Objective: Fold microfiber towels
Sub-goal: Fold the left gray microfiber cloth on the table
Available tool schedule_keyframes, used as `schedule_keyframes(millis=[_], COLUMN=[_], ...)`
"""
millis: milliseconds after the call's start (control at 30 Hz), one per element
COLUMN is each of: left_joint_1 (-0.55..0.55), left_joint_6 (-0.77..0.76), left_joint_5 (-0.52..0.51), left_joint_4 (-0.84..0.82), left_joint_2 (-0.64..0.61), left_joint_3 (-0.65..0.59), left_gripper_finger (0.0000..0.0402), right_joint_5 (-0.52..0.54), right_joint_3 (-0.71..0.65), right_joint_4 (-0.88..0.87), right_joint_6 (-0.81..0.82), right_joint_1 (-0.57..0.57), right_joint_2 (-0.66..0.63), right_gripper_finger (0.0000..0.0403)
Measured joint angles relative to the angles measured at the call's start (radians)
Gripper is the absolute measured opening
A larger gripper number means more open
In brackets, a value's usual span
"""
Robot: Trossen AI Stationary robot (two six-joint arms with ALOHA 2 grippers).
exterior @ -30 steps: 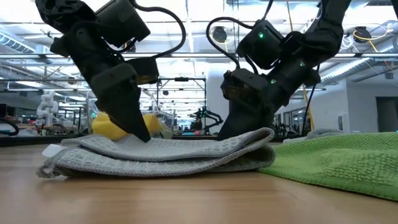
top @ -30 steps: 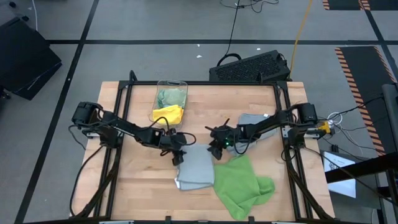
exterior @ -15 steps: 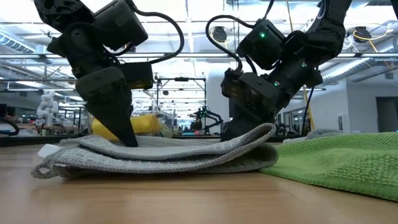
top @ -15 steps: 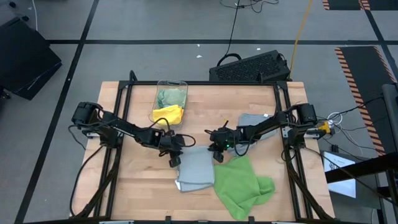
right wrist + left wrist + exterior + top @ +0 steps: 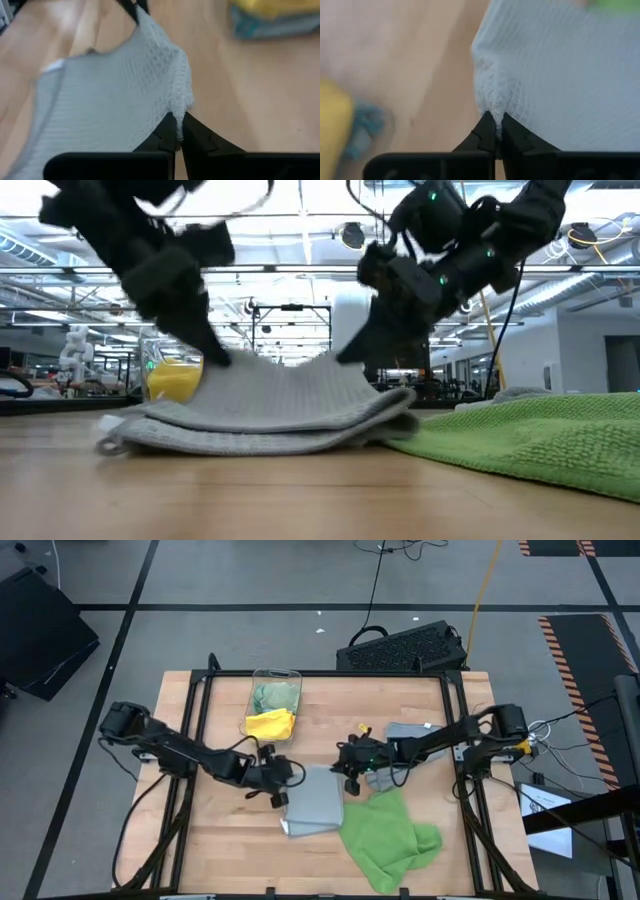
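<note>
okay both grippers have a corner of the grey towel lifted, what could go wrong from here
Each pinch is thin: the left gripper and right gripper hold only the corner tips of the grey towel, so a corner could slip out. The green towel lies against its edge and might get dragged along.

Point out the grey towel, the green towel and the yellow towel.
grey towel (image 5: pixel 315 808), high view, middle of its folded top face.
green towel (image 5: pixel 385 835), high view, centre of the spread cloth.
yellow towel (image 5: pixel 270 723), high view, middle of the bunched cloth.
</note>
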Motion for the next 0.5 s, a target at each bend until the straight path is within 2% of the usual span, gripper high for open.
schedule_keyframes(millis=[167, 500], left_joint_1=[-0.080, -0.259], left_joint_6=[0.035, 0.035], left_joint_5=[-0.114, -0.163], left_joint_4=[0.019, 0.085], left_joint_2=[-0.034, -0.018], left_joint_3=[0.002, 0.001], left_gripper_finger=[0.0008, 0.0008], right_joint_5=[0.040, 0.037], right_joint_3=[0.000, 0.000], right_joint_4=[-0.006, 0.001], right_joint_6=[-0.071, -0.017], right_joint_1=[0.014, 0.128], right_joint_2=[-0.055, -0.057], right_gripper_finger=[0.0006, 0.0006])
